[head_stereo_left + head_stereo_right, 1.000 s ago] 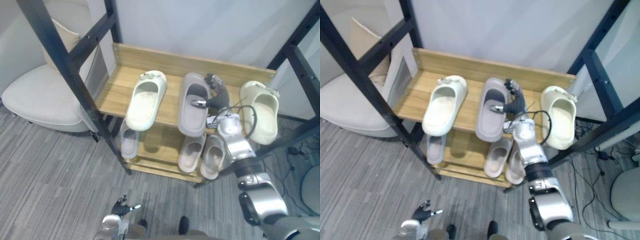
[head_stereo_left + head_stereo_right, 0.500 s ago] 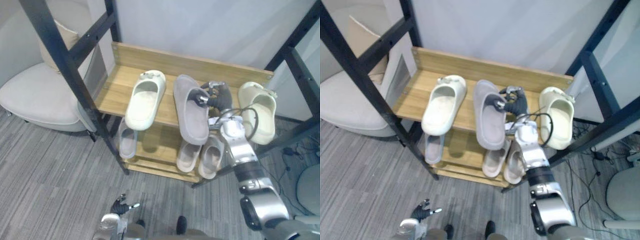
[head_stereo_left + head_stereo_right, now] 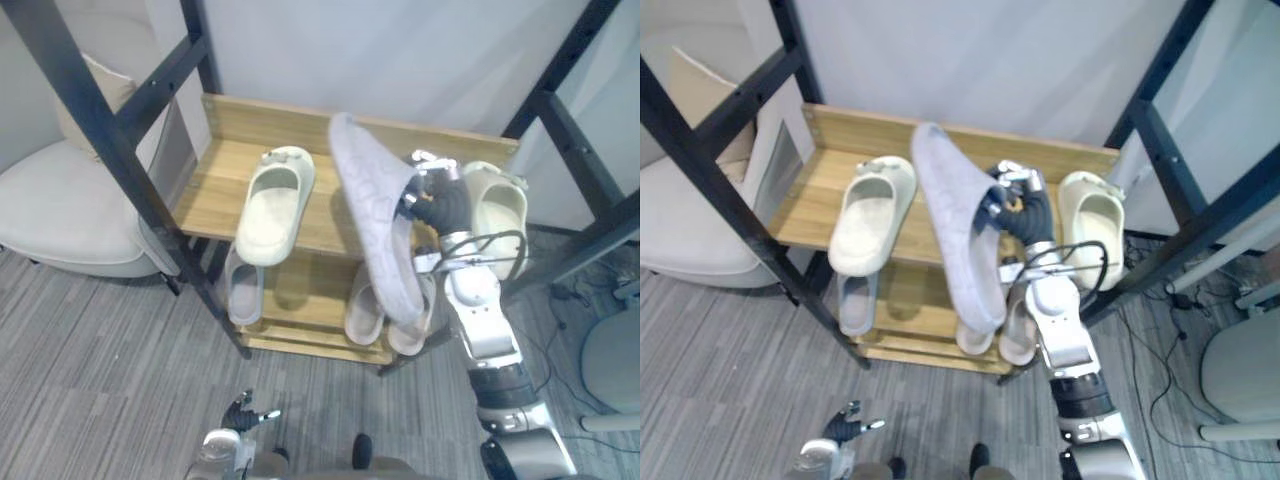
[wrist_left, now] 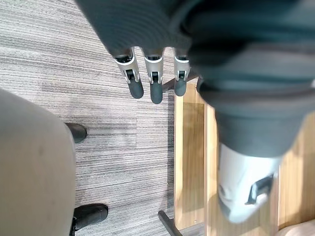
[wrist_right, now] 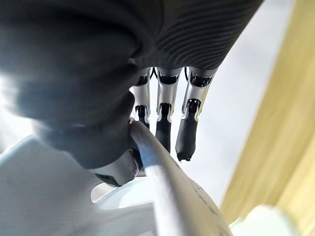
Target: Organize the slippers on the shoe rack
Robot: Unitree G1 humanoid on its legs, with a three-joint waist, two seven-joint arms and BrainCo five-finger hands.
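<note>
While the left hand [image 3: 243, 411] hangs low over the grey striped carpet [image 3: 90, 350], fingers [image 4: 155, 88] straight and empty, it stands well apart from the work.

Right hand [image 3: 436, 205] is the nearer and working hand. Its fingers [image 5: 162, 123] are curled round the rim of the long grey foam slipper [image 3: 375, 220]. That slipper is held clear above the wooden shoe rack [image 3: 215, 190], tipped on edge with its textured sole toward the camera. It lies to the hand's left. Its long axis runs front to back, one end up toward the back board, the other hanging past the front edge.

Beneath it the top shelf shows a bare strip between the left cream slipper [image 3: 268, 203] and the right cream slipper [image 3: 497, 205]. This is judged the likely seat, once the sole is turned down.

Pale slippers [image 3: 362, 310] occupy the lower shelf. Black metal frame posts [image 3: 110, 140] flank the rack closely. A white cushioned chair [image 3: 50, 200] stands beside it, with a white wall [image 3: 400, 50] behind.
</note>
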